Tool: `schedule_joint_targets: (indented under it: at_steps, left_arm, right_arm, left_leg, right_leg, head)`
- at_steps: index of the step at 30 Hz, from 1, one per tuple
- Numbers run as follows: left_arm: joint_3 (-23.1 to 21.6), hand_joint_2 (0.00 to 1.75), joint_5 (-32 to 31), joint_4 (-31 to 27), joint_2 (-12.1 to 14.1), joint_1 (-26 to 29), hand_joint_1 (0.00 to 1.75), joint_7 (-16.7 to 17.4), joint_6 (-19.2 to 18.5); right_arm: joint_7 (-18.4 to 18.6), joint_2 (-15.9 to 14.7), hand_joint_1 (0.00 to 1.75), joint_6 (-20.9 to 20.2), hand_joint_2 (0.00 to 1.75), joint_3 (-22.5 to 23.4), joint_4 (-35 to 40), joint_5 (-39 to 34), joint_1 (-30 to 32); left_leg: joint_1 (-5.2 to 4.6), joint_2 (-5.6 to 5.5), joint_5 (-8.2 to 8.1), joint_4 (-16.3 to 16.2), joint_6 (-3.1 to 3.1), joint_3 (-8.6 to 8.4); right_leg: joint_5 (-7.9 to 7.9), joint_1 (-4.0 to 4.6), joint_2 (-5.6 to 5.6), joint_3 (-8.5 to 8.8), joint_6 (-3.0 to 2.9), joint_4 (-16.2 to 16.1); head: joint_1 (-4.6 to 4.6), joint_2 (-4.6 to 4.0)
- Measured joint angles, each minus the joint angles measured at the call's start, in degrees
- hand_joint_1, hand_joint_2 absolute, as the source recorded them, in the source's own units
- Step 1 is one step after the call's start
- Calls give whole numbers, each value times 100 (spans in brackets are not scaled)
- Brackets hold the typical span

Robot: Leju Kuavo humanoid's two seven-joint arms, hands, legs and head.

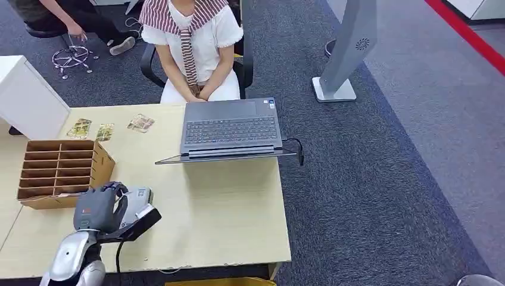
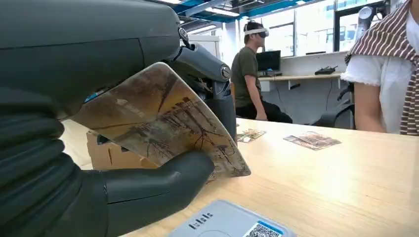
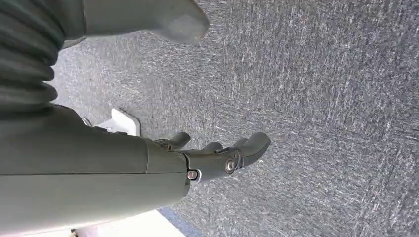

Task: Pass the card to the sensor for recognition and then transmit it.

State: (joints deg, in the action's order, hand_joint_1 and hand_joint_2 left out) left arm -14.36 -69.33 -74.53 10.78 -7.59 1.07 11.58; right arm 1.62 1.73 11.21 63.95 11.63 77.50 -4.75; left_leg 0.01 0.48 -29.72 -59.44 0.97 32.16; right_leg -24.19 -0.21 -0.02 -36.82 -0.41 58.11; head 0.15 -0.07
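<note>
My left hand [image 1: 98,207] hovers low over the front left of the wooden table [image 1: 226,214]. It holds a picture card [image 2: 168,123] between thumb and fingers, face tilted, just above the small white sensor [image 2: 232,226] with a blue QR label. In the head view the sensor [image 1: 138,202] peeks out beside the hand. My right hand [image 3: 217,158] hangs over grey carpet with its fingers apart and nothing in them.
A wooden slotted card box [image 1: 59,171] stands left of the hand. Three loose cards [image 1: 105,128] lie at the far left of the table. An open laptop [image 1: 231,128] sits at the far edge, with a seated person [image 1: 193,47] behind it.
</note>
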Motion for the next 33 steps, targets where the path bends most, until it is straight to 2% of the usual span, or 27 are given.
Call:
schedule_joint_targets:
  at_steps: [1,2,7,13,21,33]
  left_arm:
    - [0,175,0,9,-7,-1,175,0,-4]
    - [0,175,0,22,-11,-7,175,0,-7]
    - [-26,175,2,149,-37,-119,175,0,-70]
    - [-107,175,46,363,-61,-234,175,13,-89]
    - [-236,175,190,439,-31,-249,175,107,-413]
    - [-267,175,205,503,-17,-253,175,114,-450]
  right_arm:
    - [0,0,0,0,175,0,0,0,0]
    - [0,0,0,0,0,0,0,0,0]
    - [271,-7,0,-282,0,0,0,-50,-10]
    - [627,-9,0,-126,0,-122,-2,223,-8]
    - [522,-22,0,-299,0,-142,0,195,-9]
    - [518,-28,0,-302,0,-142,0,195,-9]
  left_leg:
    - [0,0,0,0,0,0]
    - [0,0,0,0,0,0]
    - [0,-1,0,0,0,0]
    - [-1,2,0,-1,0,-1]
    - [0,1,0,-1,0,0]
    - [0,1,0,-1,0,0]
  right_leg:
    - [0,0,0,0,0,0]
    - [0,0,0,0,0,0]
    - [0,0,0,0,1,0]
    - [1,0,1,0,1,0]
    - [1,0,1,0,1,0]
    - [1,0,0,0,1,0]
  head:
    - [0,0]
    - [0,0]
    - [0,0]
    - [0,0]
    - [0,0]
    - [0,0]
